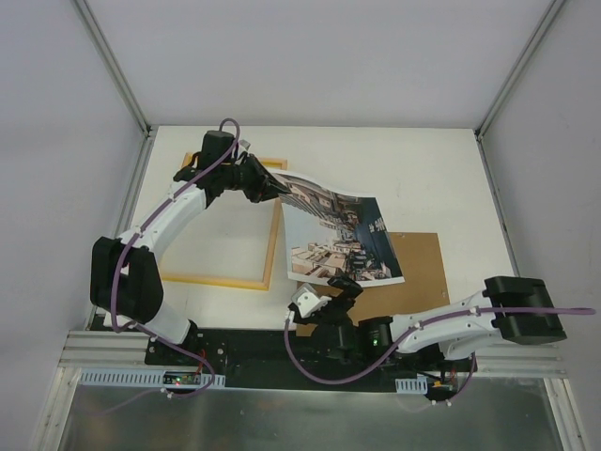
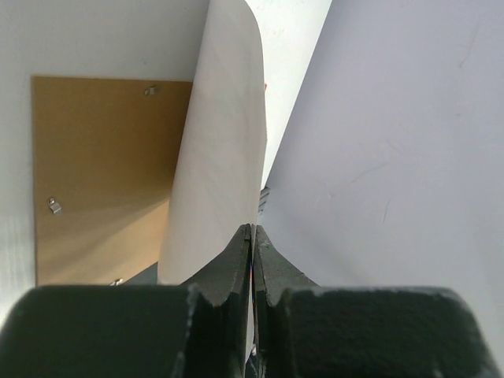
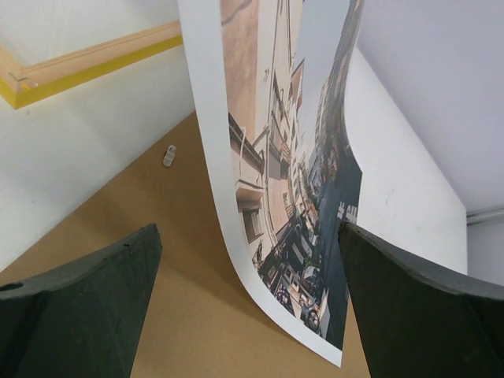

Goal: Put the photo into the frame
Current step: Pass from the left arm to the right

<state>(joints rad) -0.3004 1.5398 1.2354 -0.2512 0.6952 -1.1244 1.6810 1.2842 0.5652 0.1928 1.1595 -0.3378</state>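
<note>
Photo (image 1: 343,235) is hanging curved — left gripper (image 1: 279,186) is clamping its 10 o'clock corner, right gripper (image 1: 327,294) is gaping empty

The left claw (image 1: 274,187) meets the far-left corner of the photo (image 1: 343,235). The sheet arches up from there, picture side up, and its near part comes down over the brown backing panel (image 1: 427,272). The frame (image 1: 221,280), pale wood-coloured, lies flat on the bench (image 1: 423,178) just left of the photo. The right claw (image 1: 326,297) sits just beside the photo's near edge.
</note>
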